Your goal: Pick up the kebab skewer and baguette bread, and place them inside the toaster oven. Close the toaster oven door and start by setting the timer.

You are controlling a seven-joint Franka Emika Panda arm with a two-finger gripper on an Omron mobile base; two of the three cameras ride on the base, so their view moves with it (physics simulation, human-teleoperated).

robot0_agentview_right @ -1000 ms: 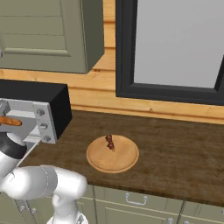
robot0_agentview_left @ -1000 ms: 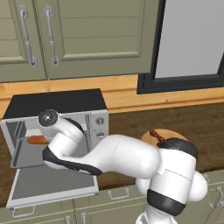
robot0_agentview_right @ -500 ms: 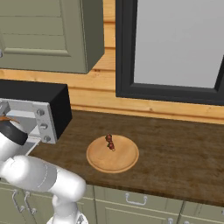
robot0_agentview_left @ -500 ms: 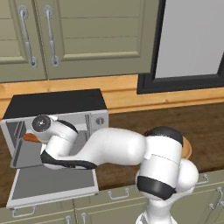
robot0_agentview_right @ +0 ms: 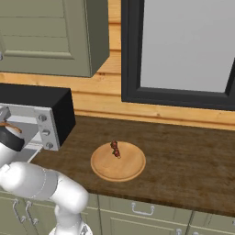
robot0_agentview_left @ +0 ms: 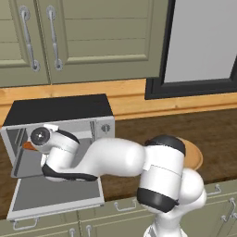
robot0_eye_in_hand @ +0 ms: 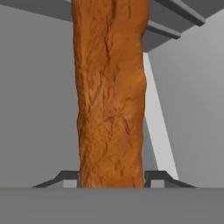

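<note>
My fingers were clamped on the baguette bread, one tip each side of its near end. Long axis ran straight away from my hand, far end pointing into the toaster oven; bread was inside the cavity w/ grey walls around it. Crust: rough, cracked, orange-brown, stick-shaped. Toaster oven door hung down open, flat silver panel. Kebab skewer lay on the round wooden plate, well apart to the right, on the dark wood-grain surface. Green cabinets above, light wood backsplash.
</note>
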